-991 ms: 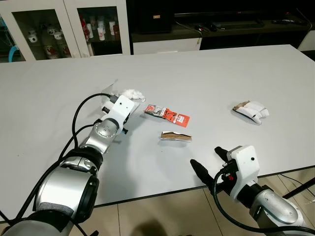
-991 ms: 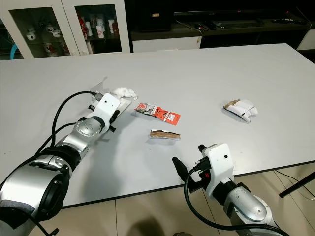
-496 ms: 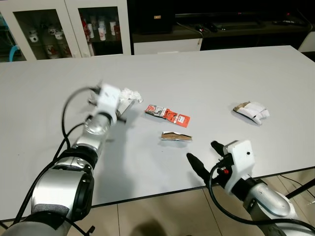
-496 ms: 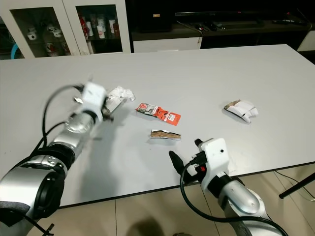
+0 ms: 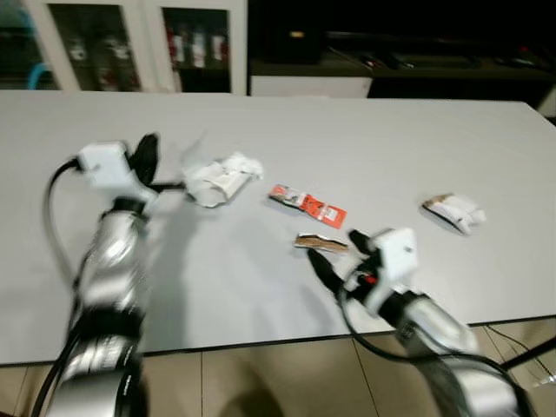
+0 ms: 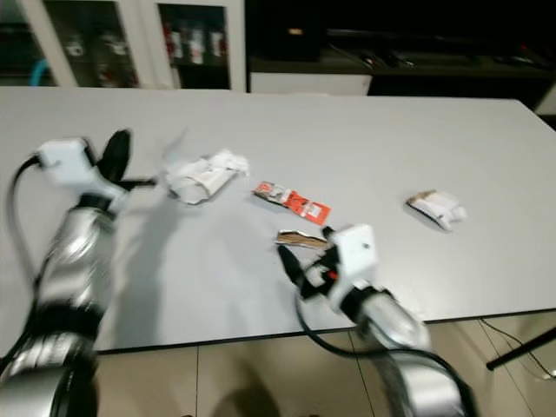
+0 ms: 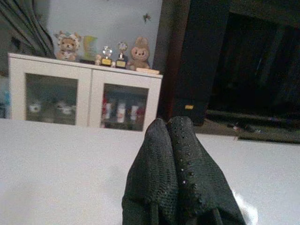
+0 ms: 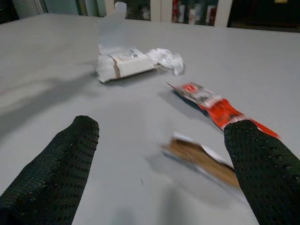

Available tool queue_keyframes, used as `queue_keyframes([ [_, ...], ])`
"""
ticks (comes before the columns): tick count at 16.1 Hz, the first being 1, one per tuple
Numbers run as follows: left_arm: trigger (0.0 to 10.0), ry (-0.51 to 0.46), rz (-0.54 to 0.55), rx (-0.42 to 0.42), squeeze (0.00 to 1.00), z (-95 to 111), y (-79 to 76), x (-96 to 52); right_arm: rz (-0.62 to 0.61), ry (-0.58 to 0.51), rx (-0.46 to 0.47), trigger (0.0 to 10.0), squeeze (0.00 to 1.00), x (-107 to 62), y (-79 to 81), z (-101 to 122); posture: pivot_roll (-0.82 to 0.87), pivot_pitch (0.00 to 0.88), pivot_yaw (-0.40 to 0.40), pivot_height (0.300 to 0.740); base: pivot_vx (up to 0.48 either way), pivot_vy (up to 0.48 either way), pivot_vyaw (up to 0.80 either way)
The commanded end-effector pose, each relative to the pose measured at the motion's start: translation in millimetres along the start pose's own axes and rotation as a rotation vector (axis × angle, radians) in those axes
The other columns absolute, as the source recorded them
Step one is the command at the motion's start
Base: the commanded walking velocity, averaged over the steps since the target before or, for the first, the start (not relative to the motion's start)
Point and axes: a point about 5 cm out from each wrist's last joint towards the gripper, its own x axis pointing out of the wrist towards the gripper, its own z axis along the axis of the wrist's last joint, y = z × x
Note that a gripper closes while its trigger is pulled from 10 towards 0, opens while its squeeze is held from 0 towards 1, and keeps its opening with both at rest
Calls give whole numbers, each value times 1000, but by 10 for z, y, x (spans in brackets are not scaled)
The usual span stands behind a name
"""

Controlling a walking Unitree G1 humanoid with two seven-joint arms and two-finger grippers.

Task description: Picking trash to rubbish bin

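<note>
Four trash pieces left on table [image 5: 365,130]. Right gripper [image 8: 164,164] fingers apart, brown wrapper [image 8: 201,159] at 12 o'clock. Left gripper [image 7: 174,154] fingers together, raised empty. Risk judged: flat wrapper pushed off by fingertips.

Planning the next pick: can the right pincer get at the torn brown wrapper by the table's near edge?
Probably yes. The right pincer is open, and the torn brown wrapper lies flat just ahead between its fingers, with nothing in between.

Showing silver jointed arms [image 5: 111,261] with white wrist blocks [image 5: 393,252], looping black cables [image 5: 54,208], and black fingers [image 8: 51,176] bearing a dotted, textured surface.
</note>
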Motion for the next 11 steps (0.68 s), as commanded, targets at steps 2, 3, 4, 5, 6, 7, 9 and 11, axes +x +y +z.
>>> queue_keyframes([
  [2, 0, 46, -45, 26, 0, -8, -115, -101, -24, -16, -17, 10000, 0, 74, -29, -6, -65, 0, -60, 740, 0, 0, 0],
  [3, 10000, 108, -38, 82, 0, -61, -159, -161, -76, -2, -31, 10000, 0, 107, -64, -27, -59, 0, -57, 740, 0, 0, 0],
  [4, 10000, 154, -54, 99, 0, -114, -207, -197, -118, 8, -40, 10000, 0, 117, -100, -43, -60, 0, -55, 740, 0, 0, 0],
  [5, 10000, 211, -104, 121, 0, -188, -300, -279, -174, 3, -29, 10000, 0, 129, -141, -64, -58, 0, -46, 740, 0, 0, 0],
  [6, 10000, 229, -165, 196, 0, -221, -418, -374, -237, -17, -13, 10000, 0, 114, -201, -78, -57, 0, -35, 740, 0, 0, 0],
  [7, 10000, 243, -210, 262, 0, -249, -500, -439, -285, -20, -5, 10000, 0, 101, -244, -98, -55, 0, -27, 740, 0, 0, 0],
  [9, 10000, 270, -247, 266, 0, -286, -597, -529, -348, -29, 31, 10000, 0, 83, -288, -141, -55, 0, -15, 740, 0, 0, 0],
  [11, 10000, 265, -237, 300, 0, -234, -630, -525, -361, -36, 38, 10000, 0, 84, -280, -155, -51, 0, -12, 740, 0, 0, 0],
])
